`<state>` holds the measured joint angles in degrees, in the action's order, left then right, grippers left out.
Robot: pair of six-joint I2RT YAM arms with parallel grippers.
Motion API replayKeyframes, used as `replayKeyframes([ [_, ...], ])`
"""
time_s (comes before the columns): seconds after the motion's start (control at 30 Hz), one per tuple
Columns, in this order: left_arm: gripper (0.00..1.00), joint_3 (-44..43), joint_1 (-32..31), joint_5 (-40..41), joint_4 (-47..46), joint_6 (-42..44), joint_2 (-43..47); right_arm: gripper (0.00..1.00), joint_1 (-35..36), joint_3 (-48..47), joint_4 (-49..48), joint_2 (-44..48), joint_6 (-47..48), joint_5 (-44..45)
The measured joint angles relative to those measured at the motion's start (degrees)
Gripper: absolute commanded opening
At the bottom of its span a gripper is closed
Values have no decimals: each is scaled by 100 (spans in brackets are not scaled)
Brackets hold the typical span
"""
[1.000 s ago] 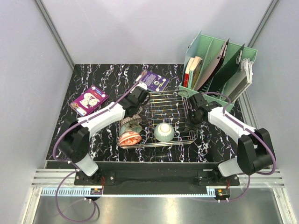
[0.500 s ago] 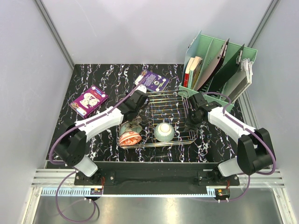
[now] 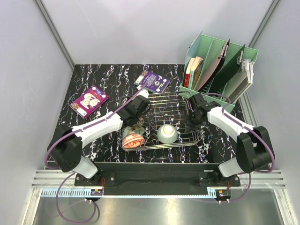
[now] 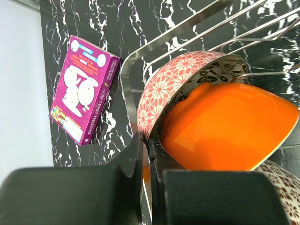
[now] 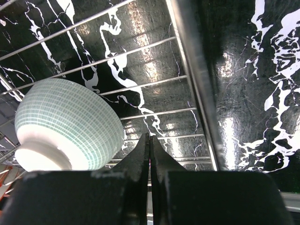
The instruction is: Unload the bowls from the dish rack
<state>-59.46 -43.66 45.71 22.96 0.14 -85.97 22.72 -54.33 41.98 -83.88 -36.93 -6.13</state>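
Observation:
The chrome dish rack [image 3: 167, 107] lies mid-table. At its left end several bowls nest on edge: a red-pink floral one [image 4: 161, 86], a grey patterned one [image 4: 220, 70] and an orange one [image 4: 229, 129]. My left gripper [image 4: 146, 139] is shut at their rims, and orange shows in the slit between its fingers. In the top view this gripper [image 3: 139, 116] covers the stack, with a floral bowl [image 3: 132, 139] showing below it. A pale celadon bowl [image 3: 167, 133] sits upside down in the rack. My right gripper [image 5: 150, 137] is shut and empty, just right of that bowl [image 5: 65, 124], over the rack wires.
Two purple boxes [image 3: 89, 101] [image 3: 153, 81] lie on the black marble table, one behind the rack and one to its left. A mint-green file organizer [image 3: 218, 70] with books stands at the back right. The rack's right rim bar [image 5: 192, 70] runs beside my right gripper. Grey walls close three sides.
My left arm has moved slightly toward the near edge. The bowl stack and the rack have shifted slightly right. The right arm has barely moved.

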Motion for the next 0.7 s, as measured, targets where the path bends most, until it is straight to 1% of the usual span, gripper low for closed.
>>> replayKeyframes([
  [0.47,0,-22,-66,44,-37,111,11,0,0,-9,-2,-105,46,2],
  [0.7,0,-258,-101,164,-7,271,11,0,0,-11,-20,-168,68,0],
])
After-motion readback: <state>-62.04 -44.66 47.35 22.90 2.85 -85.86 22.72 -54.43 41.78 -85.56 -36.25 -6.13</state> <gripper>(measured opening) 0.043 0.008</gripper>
